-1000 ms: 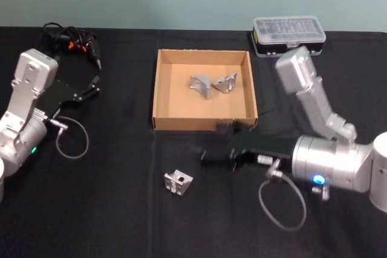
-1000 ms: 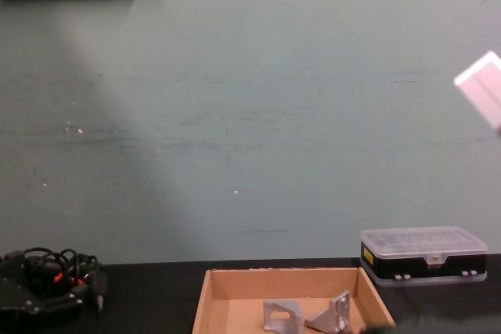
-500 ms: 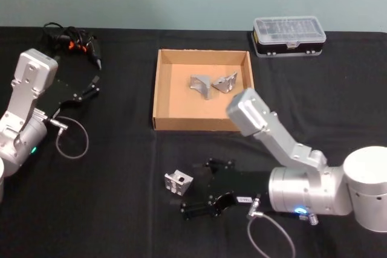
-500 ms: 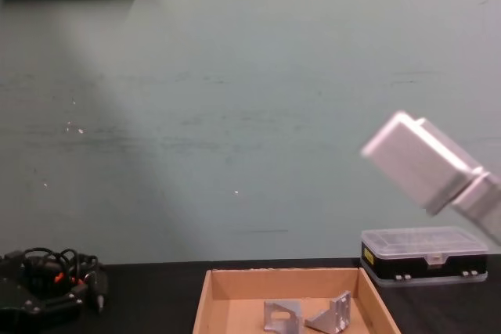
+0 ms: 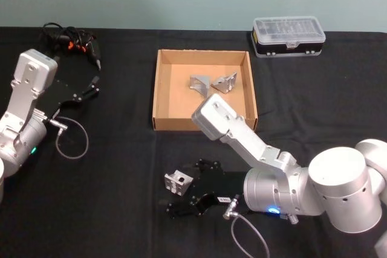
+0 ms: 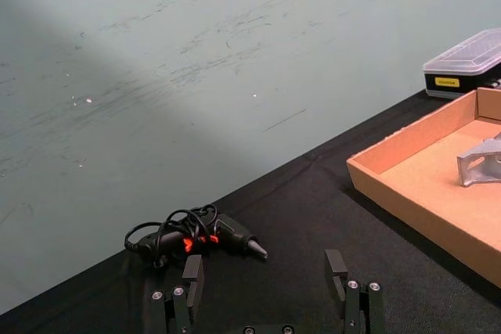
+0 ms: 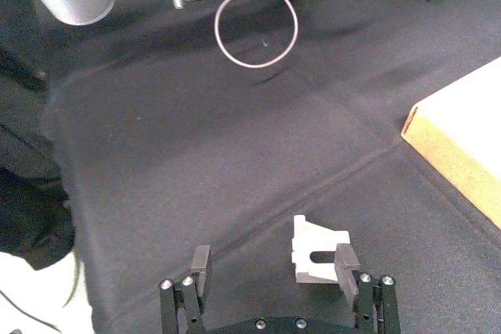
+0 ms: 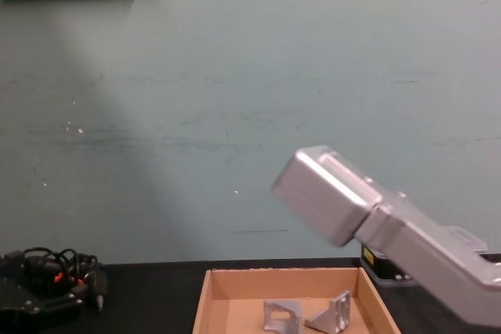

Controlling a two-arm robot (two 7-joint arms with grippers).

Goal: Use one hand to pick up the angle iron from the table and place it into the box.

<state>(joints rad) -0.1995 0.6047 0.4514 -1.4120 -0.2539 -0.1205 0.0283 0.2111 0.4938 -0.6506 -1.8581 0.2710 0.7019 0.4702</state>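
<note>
One silver angle iron (image 5: 178, 182) lies on the black table (image 5: 109, 209), in front of the tan box (image 5: 158, 89). My right gripper (image 5: 184, 187) is low at that angle iron and open. In the right wrist view the angle iron (image 7: 317, 249) sits just ahead of my right gripper (image 7: 272, 260), close beside one finger (image 7: 345, 262). Two more angle irons (image 5: 201, 84) (image 5: 225, 81) lie inside the box. My left gripper (image 5: 91, 86) rests open at the table's left; the left wrist view shows my left gripper (image 6: 264, 271) holding nothing.
A clear-lidded black case (image 5: 289, 35) stands behind the box at the right. A black tool with tangled cables (image 5: 72, 40) lies at the back left. My right arm's silver link (image 5: 221, 119) reaches over the box's front wall. A cable loop (image 5: 72, 140) lies by the left arm.
My right arm has swung down and left from the box's front edge, bringing its open gripper to the angle iron on the table. The left arm has not moved.
</note>
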